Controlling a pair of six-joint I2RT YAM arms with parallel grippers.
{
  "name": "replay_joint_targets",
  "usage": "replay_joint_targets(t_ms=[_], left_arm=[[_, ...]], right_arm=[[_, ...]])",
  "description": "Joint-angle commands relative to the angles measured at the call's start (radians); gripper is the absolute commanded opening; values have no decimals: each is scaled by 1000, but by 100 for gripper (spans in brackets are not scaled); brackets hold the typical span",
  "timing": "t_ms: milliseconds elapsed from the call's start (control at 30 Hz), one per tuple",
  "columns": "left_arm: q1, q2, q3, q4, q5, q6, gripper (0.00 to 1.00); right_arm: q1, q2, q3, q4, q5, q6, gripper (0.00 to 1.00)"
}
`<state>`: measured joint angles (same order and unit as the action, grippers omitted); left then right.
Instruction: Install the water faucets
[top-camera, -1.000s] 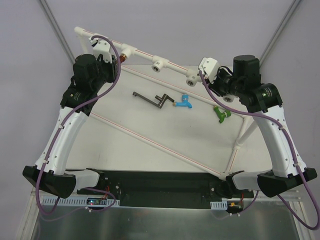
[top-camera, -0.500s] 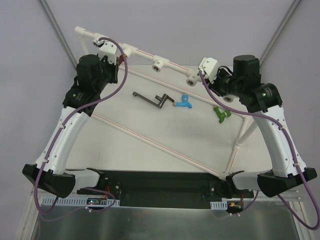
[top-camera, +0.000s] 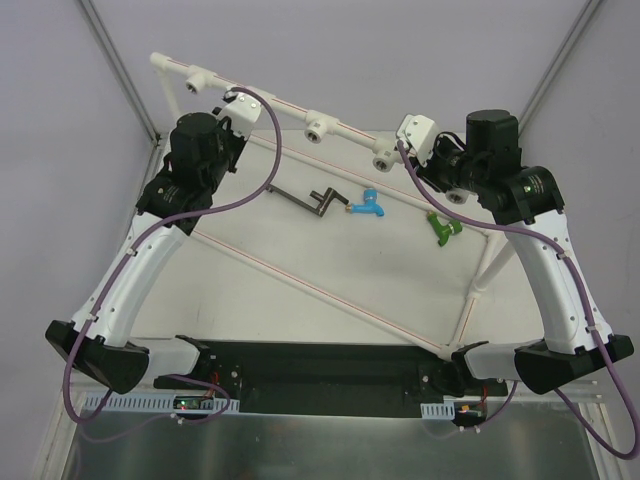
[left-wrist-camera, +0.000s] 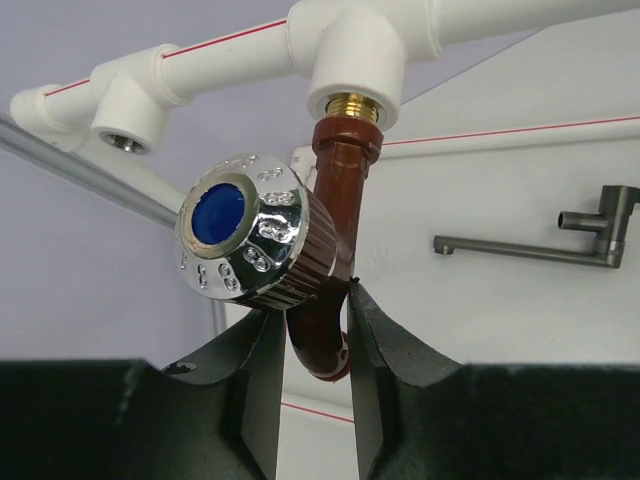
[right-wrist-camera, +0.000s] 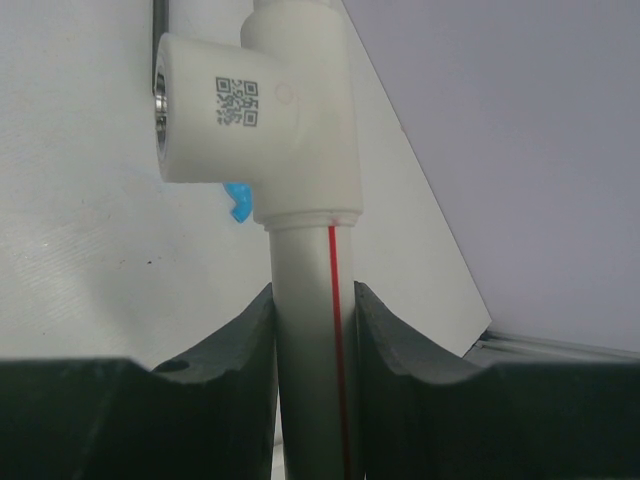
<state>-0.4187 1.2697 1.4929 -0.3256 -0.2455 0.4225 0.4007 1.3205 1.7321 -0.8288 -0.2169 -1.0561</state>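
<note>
The red-brown faucet (left-wrist-camera: 335, 250) has a smooth, glossy, plastic-looking body and a mirror-bright chromed knob (left-wrist-camera: 262, 240) with a glossy blue centre. At its twelve o'clock a yellow brass thread (left-wrist-camera: 352, 103) meets the white pipe frame (left-wrist-camera: 350, 45), which is smooth, faintly sheeny plastic with metal-lined sockets (left-wrist-camera: 122, 143). At its three o'clock a dark grey tap (left-wrist-camera: 520, 248) of dull matt metal lies on the matt, finely grained white table (right-wrist-camera: 80, 290), while the left gripper (left-wrist-camera: 311, 302) and right gripper (right-wrist-camera: 315, 295) look like matt black plastic.

Bright, even, soft light; faint shadows; small glints on the chrome knob (left-wrist-camera: 262, 240); wrist views sharp.
</note>
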Motion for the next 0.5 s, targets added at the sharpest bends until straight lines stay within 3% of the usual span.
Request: replay_joint_targets(t_ms=[0,367,433,467], left_arm=[[-69,62,-5,97,31,145,0],[-120,65,-39,151,-58,256,0],[-120,54,-49,160,-49,230,13],[-118,37,-54,164,-46,219,35]], right_arm=[[32,9,-23,-119,-61,65,2],[30,8,-25,-119,-58,65,2],[32,11,-25,-119,-59,65,1],[32,9,-25,-119,-56,65,2]])
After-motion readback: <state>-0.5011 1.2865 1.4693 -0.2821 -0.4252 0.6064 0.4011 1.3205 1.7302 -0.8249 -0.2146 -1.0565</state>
